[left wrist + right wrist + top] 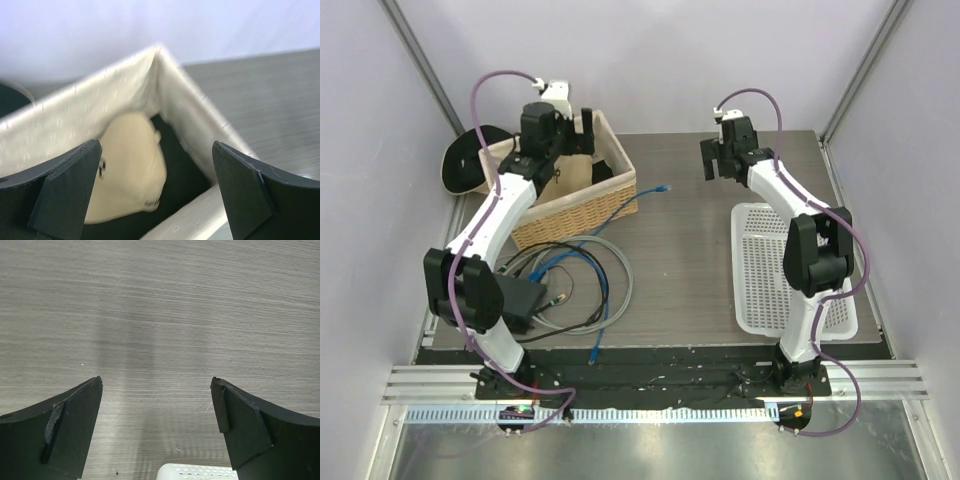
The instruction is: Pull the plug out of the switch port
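The switch [527, 297], a flat matte black box, lies at the near left of the table, partly hidden under my left arm. Grey, blue and black cables [582, 272] coil to its right, and a plug end [558, 297] sits against its right edge. The port itself is too small to make out. My left gripper [582, 140] is open and empty, far from the switch, over the wicker basket [610, 195]. In the left wrist view [157, 190] its jaws stand wide apart. My right gripper [718, 165] is open and empty above bare table, as the right wrist view [157, 410] also shows.
The basket has a cream liner [120, 90] and holds a cream object [131, 165] and dark items. A white perforated tray [770, 265] lies on the right, its corner showing in the right wrist view [197, 472]. A loose blue cable end [664, 188] lies mid-table. A black oval pad [462, 162] sits far left.
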{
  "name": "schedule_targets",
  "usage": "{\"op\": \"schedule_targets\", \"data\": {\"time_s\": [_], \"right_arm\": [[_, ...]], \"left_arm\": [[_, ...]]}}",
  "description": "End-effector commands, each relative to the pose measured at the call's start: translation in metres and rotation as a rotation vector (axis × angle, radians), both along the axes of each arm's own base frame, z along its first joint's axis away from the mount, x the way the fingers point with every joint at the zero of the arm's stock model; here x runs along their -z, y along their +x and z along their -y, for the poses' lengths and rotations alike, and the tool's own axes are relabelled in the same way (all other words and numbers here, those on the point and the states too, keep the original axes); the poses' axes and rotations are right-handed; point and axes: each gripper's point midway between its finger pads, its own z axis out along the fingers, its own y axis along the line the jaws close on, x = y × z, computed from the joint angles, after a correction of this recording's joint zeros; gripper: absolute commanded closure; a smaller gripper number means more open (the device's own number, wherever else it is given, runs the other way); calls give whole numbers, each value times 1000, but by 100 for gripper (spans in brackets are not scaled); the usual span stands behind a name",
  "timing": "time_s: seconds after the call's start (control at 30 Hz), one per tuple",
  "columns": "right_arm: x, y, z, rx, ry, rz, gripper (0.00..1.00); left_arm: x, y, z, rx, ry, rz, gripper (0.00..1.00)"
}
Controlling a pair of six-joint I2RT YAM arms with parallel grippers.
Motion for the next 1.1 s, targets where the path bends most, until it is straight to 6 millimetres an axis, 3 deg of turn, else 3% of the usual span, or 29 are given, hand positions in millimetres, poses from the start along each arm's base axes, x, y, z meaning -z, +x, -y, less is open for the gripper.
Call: {"op": "schedule_targets", "data": {"time_s": [0.0,0.03,0.13,0.17,0.27,0.43,0.47,0.6,0.77,0.87,0.93,0.97,1.0,1.07], "right_arm": [[-46,-3,-8,-82,-11,62,5],[-54,-9,-8,-109,-22,61,7],[-66,-33,-2,-215,-62,48,35],[-69,-41,2,-237,-82,40,61],[-69,-71,20,-254,-98,-1,99],[-21,-132,46,-314,-7,-226,99],[-12,-134,67,-269,18,-261,99],[15,-142,90,-236,-68,-352,99],[37,-105,129,-144,-214,-338,99],[34,-77,133,-139,-225,-295,99],[31,-47,136,-130,-246,-270,99],[13,-28,139,-115,-256,-216,99],[21,-15,144,-99,-273,-215,99],[17,6,151,-95,-312,-177,99]], "left_arm": [[-55,2,25,120,-65,74,1],[-52,3,27,128,-67,64,1],[-49,3,30,143,-71,55,2],[-48,3,31,142,-73,54,2],[-43,8,34,140,-102,37,4],[-38,15,42,152,-128,16,5],[-35,18,43,153,-129,11,5],[-27,20,42,144,-137,-4,6],[-20,19,41,132,-137,-23,9],[-21,17,36,126,-108,-17,9],[-22,15,33,127,-81,-5,9],[-24,14,30,121,-73,1,9],[-24,15,27,114,-65,6,9],[-23,12,22,93,-61,9,9]]}}
